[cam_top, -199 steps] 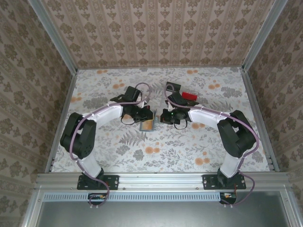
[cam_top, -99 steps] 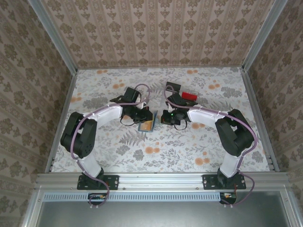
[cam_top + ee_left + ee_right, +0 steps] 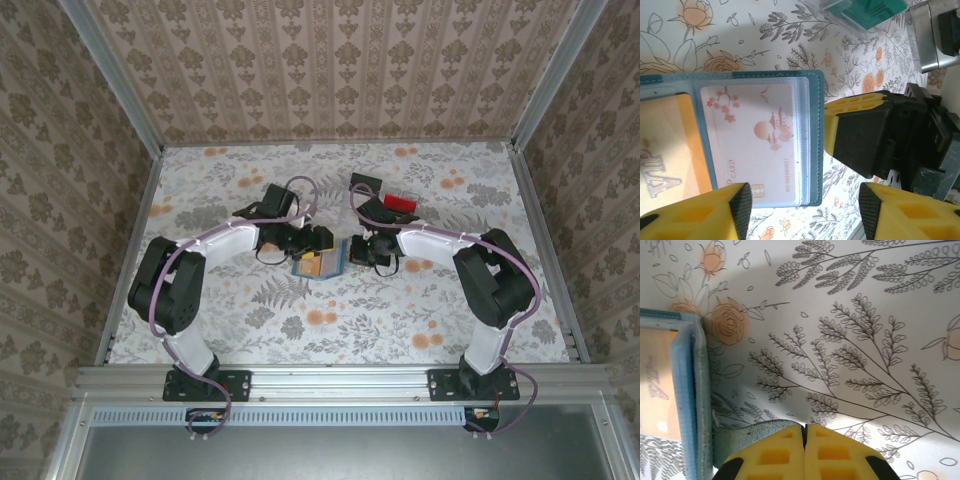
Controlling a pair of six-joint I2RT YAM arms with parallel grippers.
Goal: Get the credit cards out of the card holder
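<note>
DESK-TOP STANDOFF: A teal wallet (image 3: 322, 262) lies open on the floral desk (image 3: 250, 330) at the centre of the overhead view, between the tips of the two arms. The left jaws stand open over the wallet and grip nothing. Their yellow fingers (image 3: 695, 212) frame the bottom edge of the left wrist view. An orange card (image 3: 670, 145) sits in the wallet's left pocket, and a pale card (image 3: 755, 145) with pink artwork sits in the clear pocket beside it. The right jaws are closed on the wallet's right edge, pads (image 3: 840, 455) pinching a teal flap at the bottom of the right wrist view. A clear tray (image 3: 850, 24) sits at the upper right of the left wrist view.
</note>
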